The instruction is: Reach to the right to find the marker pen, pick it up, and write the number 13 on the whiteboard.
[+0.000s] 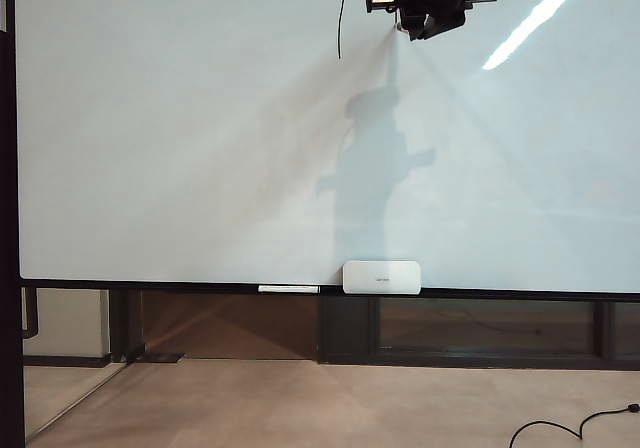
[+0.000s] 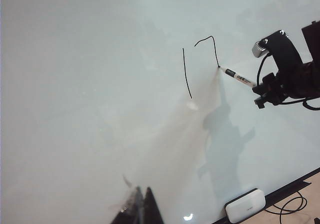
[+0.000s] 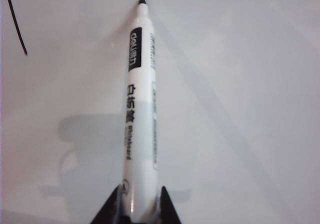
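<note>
One marker pen (image 3: 139, 114) in play, white barrel with black print, clamped at its rear end between the two dark fingers of the right gripper (image 3: 140, 204), jaws narrow around the barrel. I see its black tip touching the whiteboard (image 1: 180, 148) at the end of a thin black stroke. In the left wrist picture the pen (image 2: 239, 77) sits at right of centre, slanting up-left from the right gripper (image 2: 262, 91), tip on the board.

Of the number 13 (image 2: 200, 64), I read a straight, slightly leaning 1 and, just to its right, a hooked line that rises, bends and drops to the pen tip; the 3 is only partly drawn. In the exterior picture the marks (image 1: 343, 18) lie at top centre, the right gripper (image 1: 400, 3) just beside them at the upper edge, its shadow falling on the board below.

Left gripper (image 2: 140, 209) shows at the bottom edge of its own view, dark fingers nearly together, nothing between them, apart from the writing.

Along the board's dark lower edge: a white rounded box (image 1: 381, 277) at bottom centre, and a long thin white stick (image 1: 288, 289) just left of it. A black cable (image 1: 570, 430) lies on the floor at lower right.
</note>
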